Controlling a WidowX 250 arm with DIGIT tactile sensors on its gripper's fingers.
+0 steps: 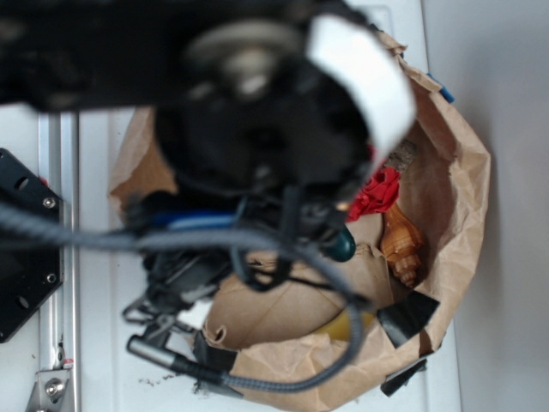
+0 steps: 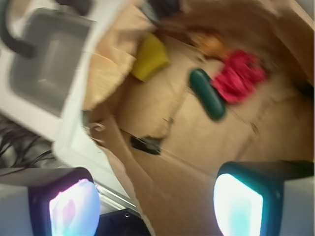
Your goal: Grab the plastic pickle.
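End effector (image 2: 157, 204) sits at the bottom of the wrist view, released: two glowing pads (image 2: 237, 206) wide apart, nothing between them. It hangs well above the brown paper bag (image 1: 455, 172), not yet down among the contents, so this looks like the approach stage. The view is blurred, probably from motion.

The plastic pickle (image 2: 207, 93) lies flat on the paper floor in the upper middle right of the wrist view, dark green, long axis running diagonally. It is well apart from the pads and off toward the right one, so the end effector likely needs to shift over and turn so the pads close across the narrow width. In the exterior view only a rounded green end (image 1: 342, 246) peeks out under the arm.

The red flower (image 2: 239, 76) sits just beside the pickle's right side, possibly touching; a pad coming down there could snag the fabric. The seashell (image 2: 210, 43) is above, near the flower. A yellow object (image 2: 149, 56) lies upper middle, apart from the pickle. The bag walls stand up all round, keeping the items corralled, and leave less room for the descent. The bag rests on a white table (image 1: 506, 343). A grey tub (image 2: 47, 61) shows upper left, outside the bag.
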